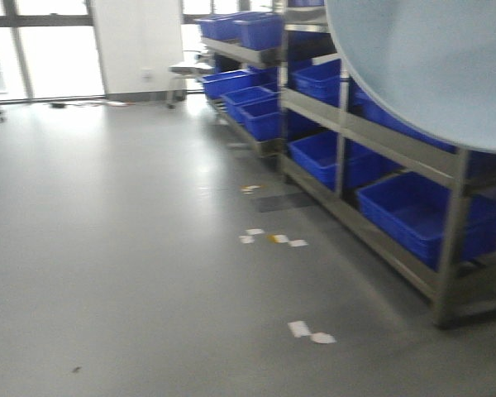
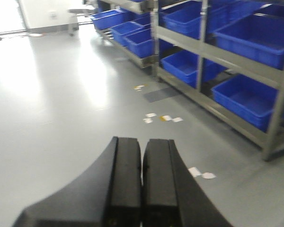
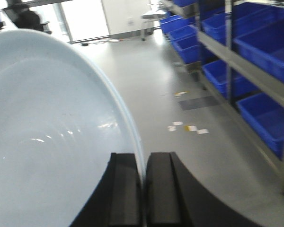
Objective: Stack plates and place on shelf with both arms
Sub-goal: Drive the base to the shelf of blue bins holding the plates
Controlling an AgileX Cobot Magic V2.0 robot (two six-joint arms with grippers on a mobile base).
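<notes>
A large pale bluish-white plate [image 3: 47, 142] fills the left of the right wrist view, held on edge. My right gripper [image 3: 143, 163] is shut on its rim, one black finger on each face. The same plate [image 1: 430, 66] hangs at the top right of the front view, in front of the shelf [image 1: 397, 141]. Whether it is one plate or a stack, I cannot tell. My left gripper [image 2: 142, 146] is shut with nothing between its fingers, above the grey floor. The metal shelf [image 2: 227, 56] stands to its right.
The long metal shelf rack runs along the right side, loaded with blue plastic bins [image 1: 430, 211]. Bits of tape [image 1: 310, 331] mark the grey floor [image 1: 132, 248]. A wheeled cart [image 1: 186, 74] and bright windows are at the far end.
</notes>
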